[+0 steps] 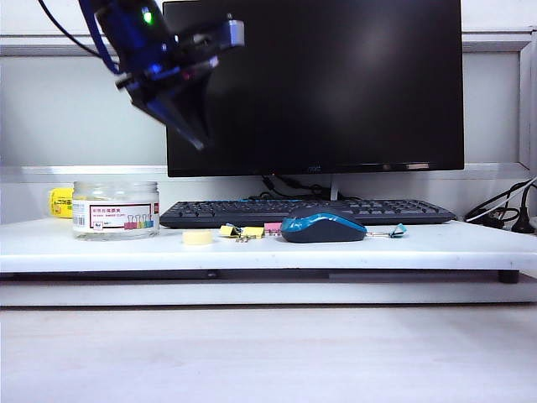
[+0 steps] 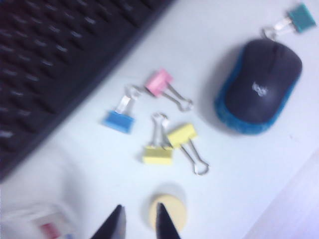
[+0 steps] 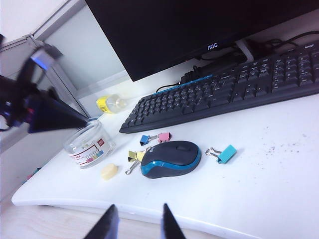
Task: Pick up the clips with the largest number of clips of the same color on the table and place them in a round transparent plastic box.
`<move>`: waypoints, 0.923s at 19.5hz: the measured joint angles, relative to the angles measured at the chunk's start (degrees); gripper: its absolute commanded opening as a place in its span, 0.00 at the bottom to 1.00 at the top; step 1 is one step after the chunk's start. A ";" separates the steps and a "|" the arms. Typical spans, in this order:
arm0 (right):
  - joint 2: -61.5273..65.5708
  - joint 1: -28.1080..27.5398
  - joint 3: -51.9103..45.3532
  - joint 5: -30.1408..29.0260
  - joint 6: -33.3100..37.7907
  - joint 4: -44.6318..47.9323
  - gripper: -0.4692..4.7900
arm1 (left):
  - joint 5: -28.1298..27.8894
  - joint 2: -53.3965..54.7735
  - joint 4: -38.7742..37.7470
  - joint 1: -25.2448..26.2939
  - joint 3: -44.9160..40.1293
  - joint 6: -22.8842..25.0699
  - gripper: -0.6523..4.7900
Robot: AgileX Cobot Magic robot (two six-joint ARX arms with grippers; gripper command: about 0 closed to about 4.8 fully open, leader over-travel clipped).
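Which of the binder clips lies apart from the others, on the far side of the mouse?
The teal clip. It lies alone beyond the mouse, while the pink, blue and yellow ones cluster together.

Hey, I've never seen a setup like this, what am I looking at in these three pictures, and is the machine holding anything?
It is a two-armed robot at a desk. One camera faces the table; the other two ride on the wrists. The left hand hangs high above the tape roll, holding nothing. The right hand hovers off the table's front, jaws apart, empty. On the table lie two yellow clips, a pink clip, a blue clip, a teal clip, a mouse, a tape roll and a keyboard.
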 measured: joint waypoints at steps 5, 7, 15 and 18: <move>0.00 0.00 0.00 0.00 0.00 0.02 0.31 | 2.01 6.25 -1.68 -0.50 -0.07 0.37 0.35; 0.00 0.00 0.00 0.02 0.00 0.00 0.31 | 2.19 7.54 -1.62 -0.85 -0.07 0.42 0.35; 0.00 0.00 0.00 0.02 0.00 0.00 0.31 | 3.26 8.85 1.03 -0.83 -0.04 0.20 0.41; 0.00 0.07 0.00 -0.35 0.00 0.00 0.31 | 3.43 9.99 1.38 -0.83 -0.04 -0.52 0.41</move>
